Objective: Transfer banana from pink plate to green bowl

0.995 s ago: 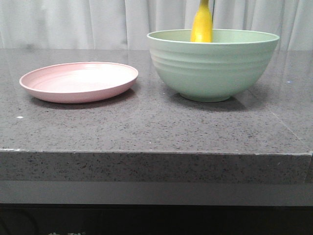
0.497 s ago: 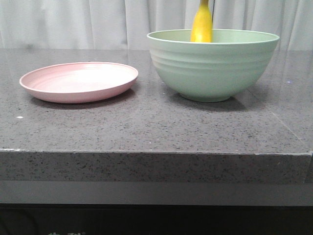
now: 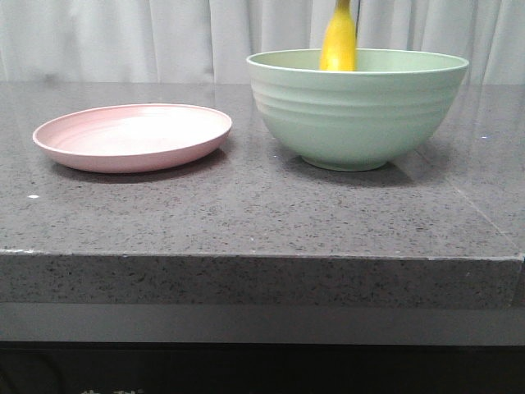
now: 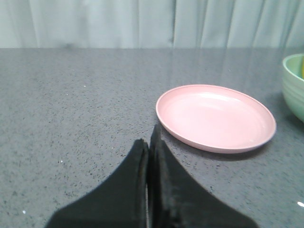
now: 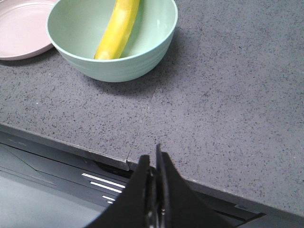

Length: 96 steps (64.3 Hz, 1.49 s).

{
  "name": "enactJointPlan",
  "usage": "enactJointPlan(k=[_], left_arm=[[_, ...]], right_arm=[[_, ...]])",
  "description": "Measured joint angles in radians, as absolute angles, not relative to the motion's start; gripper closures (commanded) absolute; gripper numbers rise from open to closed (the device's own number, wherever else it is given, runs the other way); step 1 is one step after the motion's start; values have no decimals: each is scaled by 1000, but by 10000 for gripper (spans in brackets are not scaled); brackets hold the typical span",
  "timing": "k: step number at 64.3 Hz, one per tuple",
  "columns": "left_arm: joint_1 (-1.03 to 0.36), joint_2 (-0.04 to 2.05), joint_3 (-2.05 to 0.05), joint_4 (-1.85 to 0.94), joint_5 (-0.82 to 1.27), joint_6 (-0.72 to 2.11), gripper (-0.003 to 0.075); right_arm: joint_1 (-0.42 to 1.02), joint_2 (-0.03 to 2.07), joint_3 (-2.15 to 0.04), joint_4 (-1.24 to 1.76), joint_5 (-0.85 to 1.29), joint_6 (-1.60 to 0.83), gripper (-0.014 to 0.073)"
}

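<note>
The banana point(image 3: 338, 41) leans inside the green bowl point(image 3: 357, 111), its upper part sticking above the rim; it also shows in the right wrist view point(image 5: 117, 29) resting against the bowl's wall point(image 5: 156, 42). The pink plate point(image 3: 131, 135) sits empty to the left of the bowl, and also shows in the left wrist view point(image 4: 216, 118). My left gripper point(image 4: 148, 145) is shut and empty, low over the counter near the plate's rim. My right gripper point(image 5: 153, 164) is shut and empty, above the counter's front edge, away from the bowl. Neither gripper shows in the front view.
The grey speckled counter point(image 3: 246, 213) has a front edge close to my right gripper point(image 5: 109, 159). A seam point(image 5: 142, 123) runs across the counter. White curtains point(image 3: 123, 41) hang behind the table.
</note>
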<state>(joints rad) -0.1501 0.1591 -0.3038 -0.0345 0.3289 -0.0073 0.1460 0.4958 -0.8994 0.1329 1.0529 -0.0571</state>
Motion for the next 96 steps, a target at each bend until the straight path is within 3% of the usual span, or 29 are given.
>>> enactJointPlan(k=[18,83,96], left_arm=[[-77,-5,1,-113,60,-7,738],[-77,-5,5,-117,28,-7,738],[-77,-5,5,-117,28,-7,738]], right_arm=[[146,496,-899,133,1053,-57,662],[146,488,-883,130,1047,-57,662],[96,365,-711,87,864,-57,662]])
